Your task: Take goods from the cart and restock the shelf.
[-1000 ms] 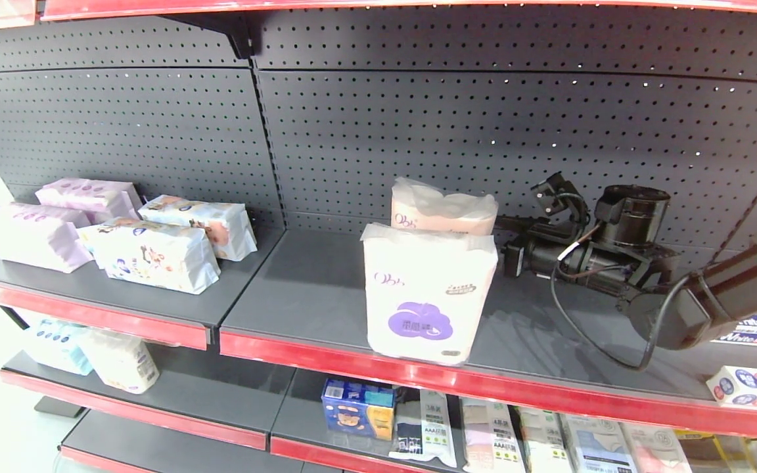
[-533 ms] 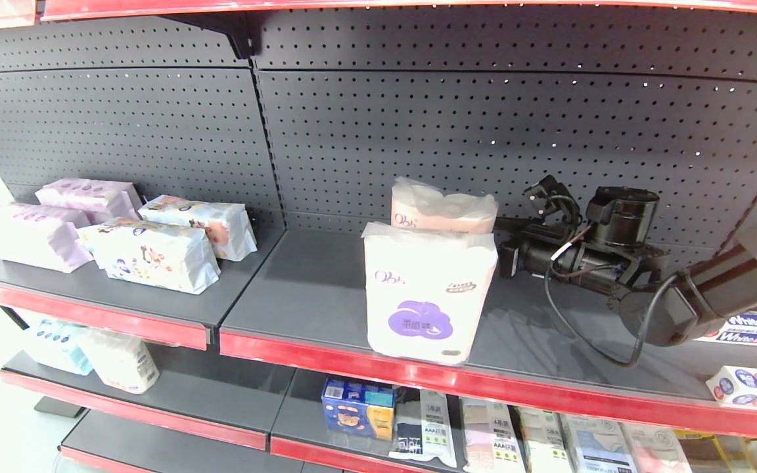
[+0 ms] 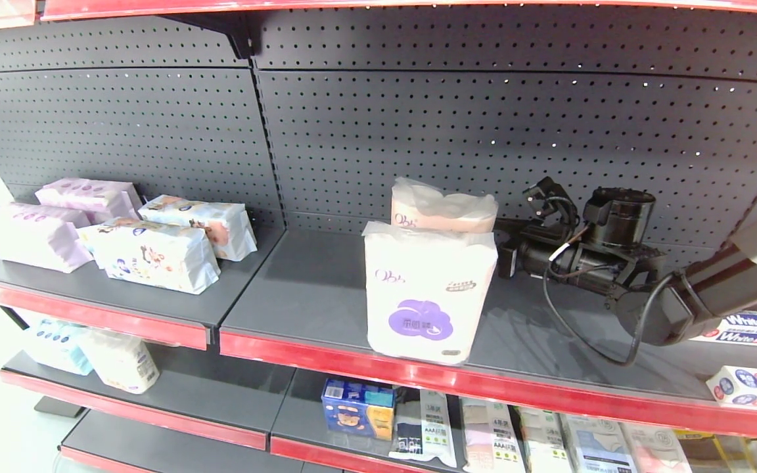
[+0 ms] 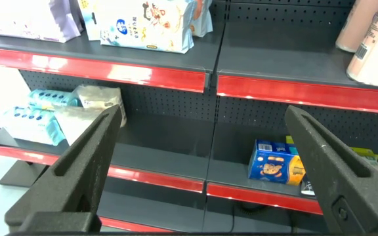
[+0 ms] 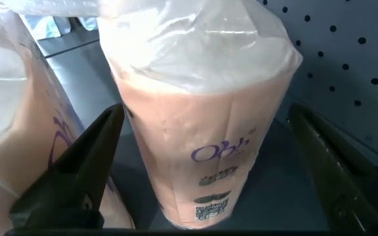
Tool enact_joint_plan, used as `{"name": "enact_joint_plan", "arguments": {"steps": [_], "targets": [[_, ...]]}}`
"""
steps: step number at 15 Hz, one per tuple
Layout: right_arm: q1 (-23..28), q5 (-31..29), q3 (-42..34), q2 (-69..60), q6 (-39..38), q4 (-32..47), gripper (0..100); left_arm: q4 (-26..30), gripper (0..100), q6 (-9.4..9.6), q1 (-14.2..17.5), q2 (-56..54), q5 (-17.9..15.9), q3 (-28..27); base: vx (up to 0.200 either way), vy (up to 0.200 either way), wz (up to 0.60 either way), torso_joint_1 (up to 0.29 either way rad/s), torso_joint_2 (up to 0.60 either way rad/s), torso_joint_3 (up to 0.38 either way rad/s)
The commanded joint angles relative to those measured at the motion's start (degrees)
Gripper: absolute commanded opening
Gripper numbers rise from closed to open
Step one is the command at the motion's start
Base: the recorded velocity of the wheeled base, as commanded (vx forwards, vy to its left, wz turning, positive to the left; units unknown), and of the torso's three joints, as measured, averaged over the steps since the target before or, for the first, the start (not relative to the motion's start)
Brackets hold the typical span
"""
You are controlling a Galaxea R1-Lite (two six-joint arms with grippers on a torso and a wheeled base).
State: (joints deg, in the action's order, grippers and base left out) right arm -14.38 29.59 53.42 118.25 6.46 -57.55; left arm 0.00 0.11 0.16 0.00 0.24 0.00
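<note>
Two packs of tissue rolls stand on the grey shelf (image 3: 313, 289) in the head view. The front pack (image 3: 428, 292) is white with a purple cloud and sits at the red front edge. Right behind it stands the rear pink pack (image 3: 443, 207). My right gripper (image 3: 504, 253) lies on the shelf just right of the rear pack, its tips hidden behind the packs. In the right wrist view the pink pack (image 5: 205, 124) stands between its spread fingers (image 5: 84, 170), and the gripper (image 5: 202, 167) is open. My left gripper (image 4: 202, 164) hangs open and empty before the lower shelves.
Several soft tissue packs (image 3: 155, 253) lie on the left half of the shelf. Toothpaste boxes (image 3: 753, 387) sit at the far right. The pegboard back wall (image 3: 483, 131) is close behind the right arm. Lower shelves hold a blue box (image 3: 359, 407) and flat packets (image 3: 503, 437).
My right arm has slid a little to the left along the shelf, toward the rear pack. Both packs stand where they were.
</note>
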Motion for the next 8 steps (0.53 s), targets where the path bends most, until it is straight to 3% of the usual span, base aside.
{"name": "enact_joint_plan", "arguments": {"steps": [1,2,8], "targets": [[-0.12,0.03,0.19,0.05,0.04,-0.02,100,0.0,100,-0.02,0.02,0.09,0.11,0.0,0.0,0.0,0.0,0.0,0.0,0.0],[-0.12,0.03,0.55,0.32,0.04,-0.02,0,0.0,100,-0.02,0.02,0.09,0.02,0.0,0.0,0.0,0.0,0.0,0.0,0.0],[-0.03,0.03,1.07,0.32,-0.04,-0.02,0,0.0,100,-0.02,0.02,0.09,0.02,0.0,0.0,0.0,0.0,0.0,0.0,0.0]]}}
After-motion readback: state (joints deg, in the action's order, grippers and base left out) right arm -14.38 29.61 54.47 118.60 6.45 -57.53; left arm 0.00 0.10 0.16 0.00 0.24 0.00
